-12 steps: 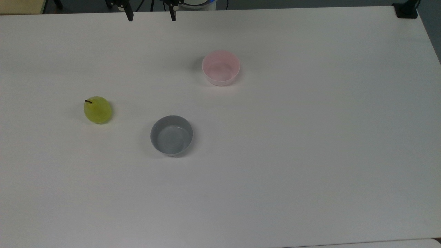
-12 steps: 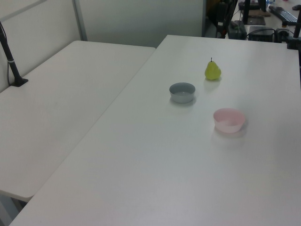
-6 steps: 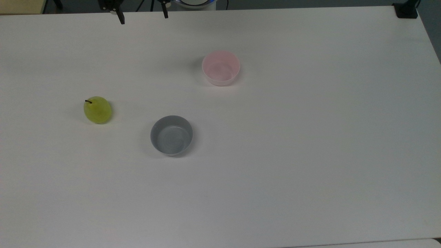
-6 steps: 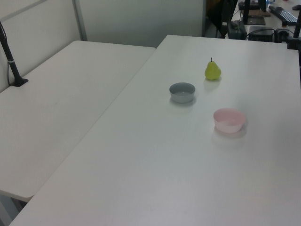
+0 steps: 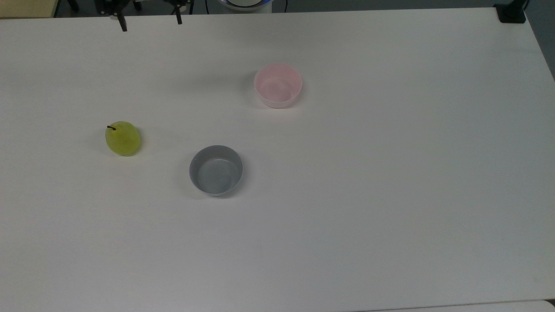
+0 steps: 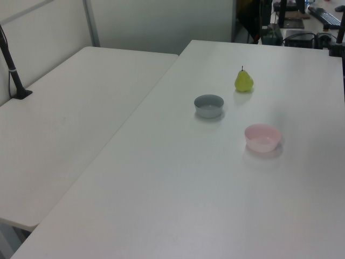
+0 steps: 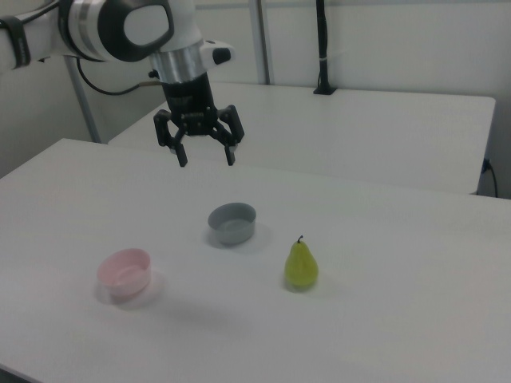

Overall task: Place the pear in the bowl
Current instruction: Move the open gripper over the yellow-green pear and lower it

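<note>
You have one pear, two bowls, namely one pink bowl and one grey bowl, two white tables side by side, and one gripper.

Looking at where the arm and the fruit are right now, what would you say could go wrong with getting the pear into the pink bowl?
1. The pear stands upright on a rounded base; the open gripper hangs high above the table, and an off-centre descent could tip or roll it.
2. The grey bowl sits nearer the pear than the pink bowl, so the drop could land in the wrong one.
3. The pink bowl looks light; a clipped rim may slide it.
</note>
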Controlling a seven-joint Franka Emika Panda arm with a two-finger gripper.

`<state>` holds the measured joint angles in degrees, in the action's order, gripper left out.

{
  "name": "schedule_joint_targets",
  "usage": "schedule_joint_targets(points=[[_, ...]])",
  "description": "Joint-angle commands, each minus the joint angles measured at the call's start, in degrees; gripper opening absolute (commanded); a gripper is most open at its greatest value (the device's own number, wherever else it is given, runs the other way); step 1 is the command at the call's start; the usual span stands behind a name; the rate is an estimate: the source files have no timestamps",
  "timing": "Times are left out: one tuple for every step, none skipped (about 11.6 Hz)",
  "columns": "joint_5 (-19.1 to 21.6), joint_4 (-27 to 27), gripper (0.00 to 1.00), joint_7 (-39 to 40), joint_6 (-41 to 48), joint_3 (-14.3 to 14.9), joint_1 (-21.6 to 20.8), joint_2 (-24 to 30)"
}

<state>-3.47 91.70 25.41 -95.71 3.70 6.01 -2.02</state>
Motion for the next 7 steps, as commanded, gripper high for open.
schedule_joint_targets(points=[[-0.2,-0.4,1.0,9.7,-1.2,0.9,2.8,-2.1],[0.0,-0.4,1.0,12.7,-2.7,1.1,3.9,-3.1],[0.1,0.1,1.0,14.1,-4.6,1.1,5.1,-4.0],[0.1,0.1,1.0,14.1,-7.0,1.1,6.1,-5.9],[0.2,0.6,1.0,14.1,-10.1,1.1,6.9,-7.5],[0.2,1.9,1.0,14.0,-13.5,1.3,7.3,-8.6],[0.2,3.2,1.0,14.1,-16.6,2.2,7.3,-9.5]])
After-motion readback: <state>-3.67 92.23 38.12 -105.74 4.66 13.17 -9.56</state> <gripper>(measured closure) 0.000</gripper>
